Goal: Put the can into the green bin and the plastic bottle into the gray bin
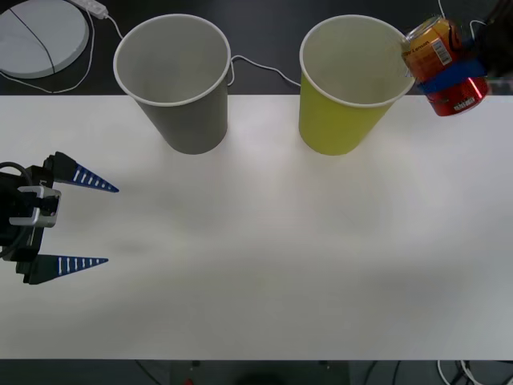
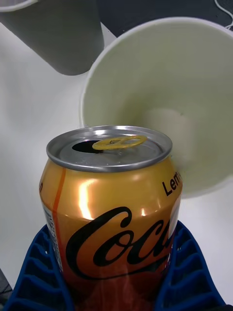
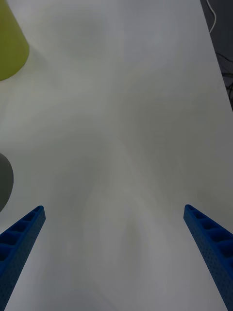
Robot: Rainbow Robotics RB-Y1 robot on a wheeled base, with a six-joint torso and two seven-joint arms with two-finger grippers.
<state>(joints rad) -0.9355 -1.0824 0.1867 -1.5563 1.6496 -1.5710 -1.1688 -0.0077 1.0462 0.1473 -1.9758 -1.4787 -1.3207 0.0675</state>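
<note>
Right end effector [image 1: 449, 68] is clamping the can [image 1: 442, 66] between its blue ribbed fingers [image 2: 41, 272], holding it in the air just beside the white rim of the green bin [image 1: 345, 88], on the side away from the gray bin [image 1: 178, 84]. In the front view the can is tilting, its silver top leaning toward the bin's mouth. The right wrist view is showing the same grip from close up: the can [image 2: 110, 209] is sitting between the two fingers, its pull tab facing the pale inside of the green bin [image 2: 160, 97], with the gray bin [image 2: 58, 34] off to one side.

Left end effector [image 1: 68, 224] is hanging low over the white surface [image 1: 272, 257] at the robot's left, fingers spread apart and gripping nothing. Its wrist view is looking along bare surface [image 3: 126, 146] between the two fingertips [image 3: 22, 238].

As for progress, the can is lifted and carried almost to its target but is not yet inside; it is sitting beside the rim rather than over the opening, so a little more travel and a release are probably what is left for this half. Both bins are looking empty from above. No plastic bottle is lying on the stretch of surface in sight, so the second half of the task is seemingly not begun.
</note>
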